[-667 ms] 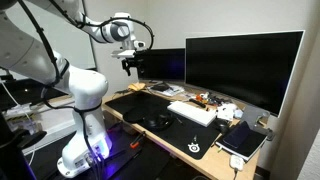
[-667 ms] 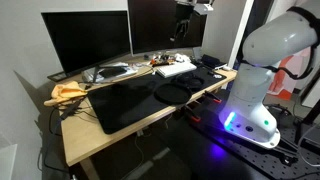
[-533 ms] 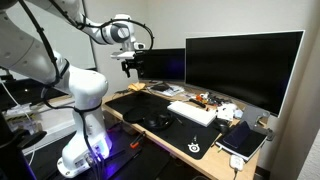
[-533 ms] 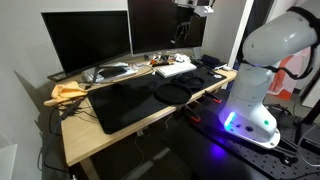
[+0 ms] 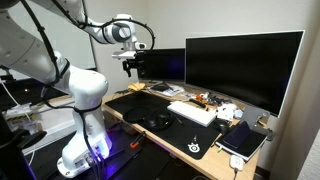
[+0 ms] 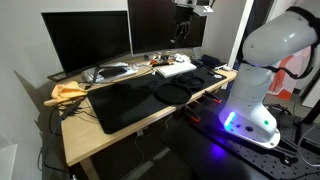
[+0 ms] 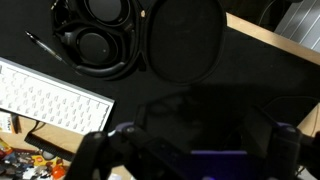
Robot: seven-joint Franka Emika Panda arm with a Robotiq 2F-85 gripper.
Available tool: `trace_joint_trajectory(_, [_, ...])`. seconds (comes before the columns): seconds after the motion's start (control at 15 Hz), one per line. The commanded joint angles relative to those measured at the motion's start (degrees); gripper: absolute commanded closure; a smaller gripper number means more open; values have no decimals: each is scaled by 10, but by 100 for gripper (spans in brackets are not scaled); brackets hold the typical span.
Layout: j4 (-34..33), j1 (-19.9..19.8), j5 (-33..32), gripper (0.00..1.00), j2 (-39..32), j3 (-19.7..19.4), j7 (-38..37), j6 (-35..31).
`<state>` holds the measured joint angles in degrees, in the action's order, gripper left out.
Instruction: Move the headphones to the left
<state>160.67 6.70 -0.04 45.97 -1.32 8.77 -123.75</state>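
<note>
The black headphones (image 7: 95, 35) lie flat on the black desk mat (image 7: 250, 75), at the top left of the wrist view, ear cups side by side. The round black lid of their open case lies right next to them. In both exterior views they are a dark lump near the desk's front edge (image 5: 157, 122) (image 6: 172, 90). My gripper (image 5: 131, 64) (image 6: 183, 27) hangs high above the desk, well clear of the headphones. Its two fingers show wide apart at the bottom of the wrist view (image 7: 195, 142), open and empty.
A white keyboard (image 7: 50, 100) (image 5: 192, 112) lies beside the headphones. Two large monitors (image 5: 243, 65) (image 6: 85, 40) stand along the back. Small clutter (image 5: 205, 99), a notebook (image 5: 243, 140) and a yellow cloth (image 6: 68, 92) lie on the desk.
</note>
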Motion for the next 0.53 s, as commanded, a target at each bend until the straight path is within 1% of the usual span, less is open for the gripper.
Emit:
trace_joint_trajectory(0.0, [-13,-10,10,0,-37,-12,1,-7])
trace_joint_trajectory(0.33, [-25,-17,10,0,-87,-34,16,-17])
trace_joint_trajectory(0.47, [-24,-19,0,0,-106,-38,30,-25])
